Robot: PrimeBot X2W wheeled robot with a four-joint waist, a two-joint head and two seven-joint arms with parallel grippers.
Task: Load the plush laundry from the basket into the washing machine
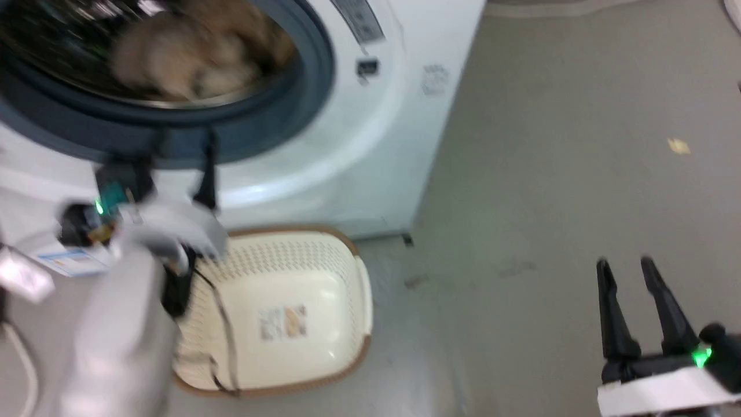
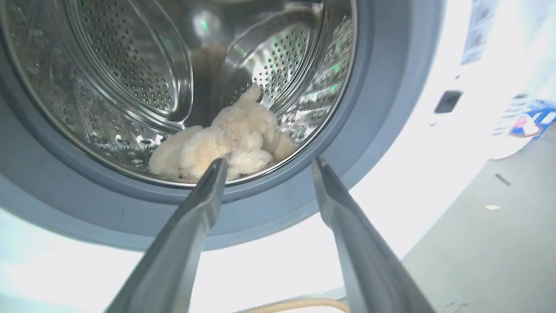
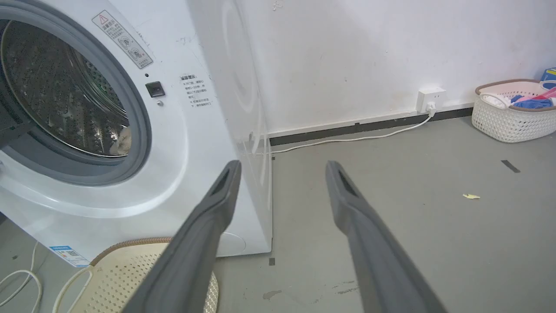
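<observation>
Plush in the drum, both grippers free.
The plush laundry [image 2: 226, 143] lies at the near bottom of the steel drum [image 2: 130, 65] inside the washing machine [image 1: 347, 145]. The left gripper [image 2: 268, 161] is spread, holding nothing, just before the grey gasket [image 2: 369, 130]. The right gripper [image 3: 282, 165] is spread too, off right over the floor [image 1: 579, 174]. The basket [image 1: 278, 313] sits on the floor at the machine's front.

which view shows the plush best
The left wrist view: the plush lies sharp and nearly whole on the drum floor, beyond the open left gripper. The head view shows it in the drum too, but blurred. The right wrist view catches a small pale sliver of it at the drum's rim.
</observation>
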